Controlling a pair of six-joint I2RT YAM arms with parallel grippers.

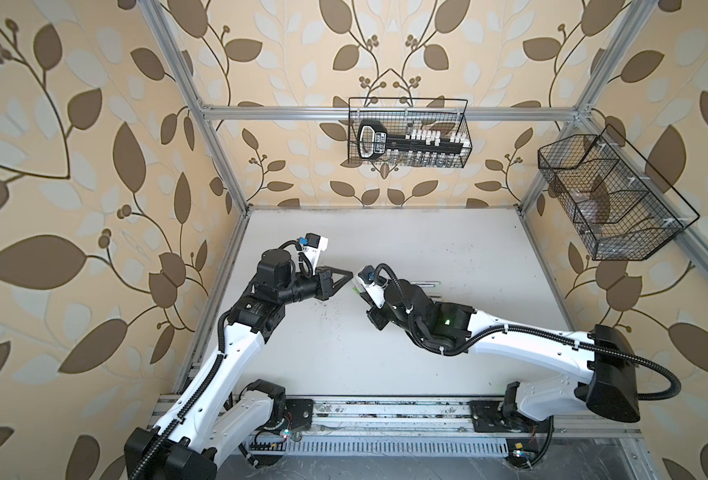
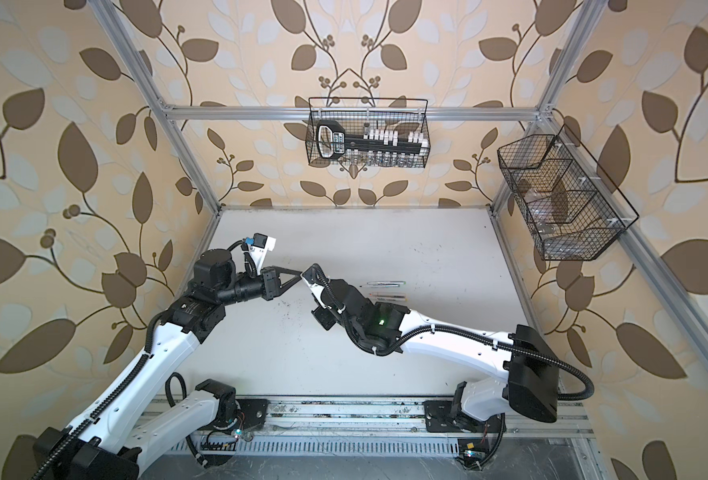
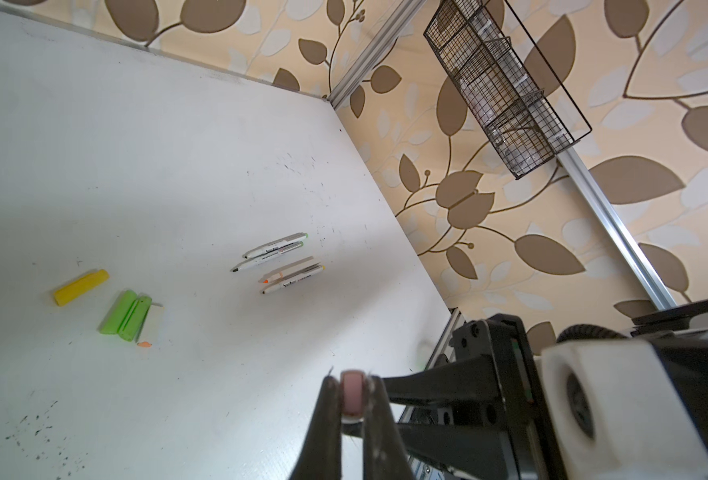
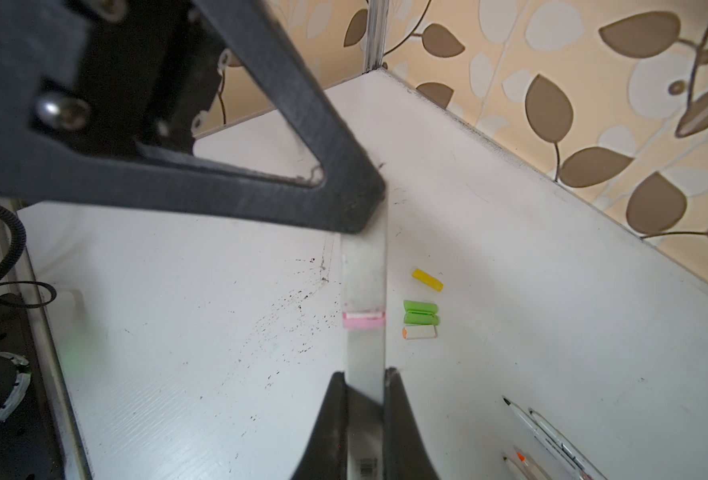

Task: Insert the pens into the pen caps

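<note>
My right gripper (image 4: 364,376) is shut on the printed barrel of a pale pen (image 4: 364,353). The pen runs in a straight line past a pink band into a pale pen cap (image 4: 363,282). The left gripper (image 3: 352,386) is shut on that cap's far end, and its pink end face shows between the fingers (image 3: 330,415). In both top views the two grippers meet nose to nose mid-table, the left gripper (image 1: 346,279) leading. On the table lie a yellow cap (image 3: 81,287), two green caps (image 3: 119,311) and a pale cap (image 3: 152,326). Several uncapped pens (image 3: 275,249) lie further right.
The white table (image 1: 385,353) is speckled with ink marks. A wire basket (image 1: 408,133) holding a black tool hangs on the back wall, and another wire basket (image 1: 609,199) hangs on the right wall. Aluminium frame posts stand at the corners, and the arms' rail (image 1: 385,415) runs along the front.
</note>
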